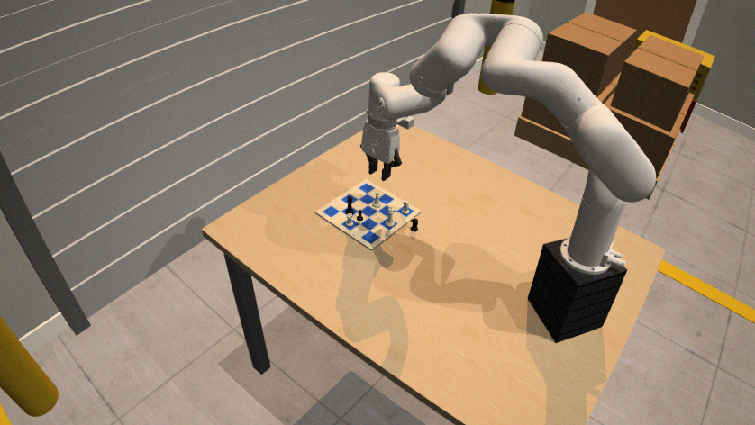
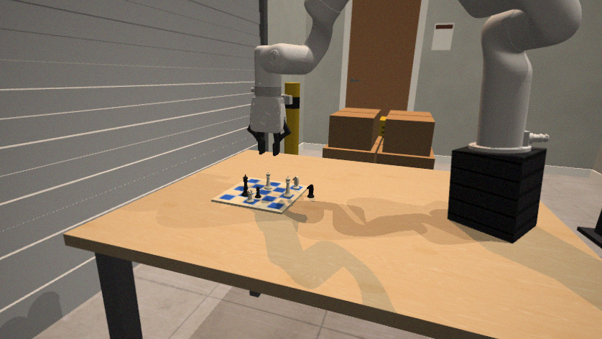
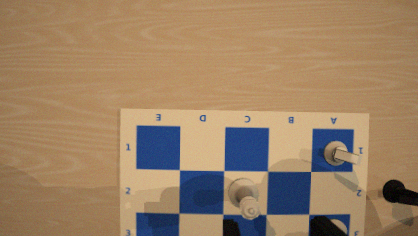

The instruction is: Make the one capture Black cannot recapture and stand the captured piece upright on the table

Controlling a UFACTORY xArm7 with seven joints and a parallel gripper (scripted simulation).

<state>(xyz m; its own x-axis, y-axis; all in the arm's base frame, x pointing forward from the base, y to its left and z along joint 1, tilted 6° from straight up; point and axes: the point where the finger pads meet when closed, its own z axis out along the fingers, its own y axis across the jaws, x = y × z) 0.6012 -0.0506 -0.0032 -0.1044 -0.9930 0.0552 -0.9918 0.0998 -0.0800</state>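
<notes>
The arm is holding its pincer (image 1: 384, 167) high in the air, over the table (image 1: 475, 295) near the far edge of the board (image 1: 331, 212). The pincer is pointing straight down. Its two dark fingers (image 2: 261, 145) are standing part way shut, with a small gap between them. Nothing is sitting in that gap, so the pincer is holding nothing.

A small black piece (image 1: 414, 225) is standing upright on the table, just off the board. It is sitting near the corner with the A squares. The wrist camera is catching it at the right edge (image 3: 395, 190).

The wrist camera is looking down on row 1 and row 2 of the board (image 3: 245, 118). A white knight (image 3: 336, 152) is standing on A1. Another white piece (image 3: 243, 191) is standing on C2.

On the left side of the board, a tall black piece (image 2: 245, 184) is standing upright. A black pawn (image 2: 257, 192) is standing near it, and a white rook (image 2: 250, 195) is standing just beside both of them. All the pieces that show are standing up.

The arm is rising from a black block (image 1: 549, 306) on the table, well apart from the board.
</notes>
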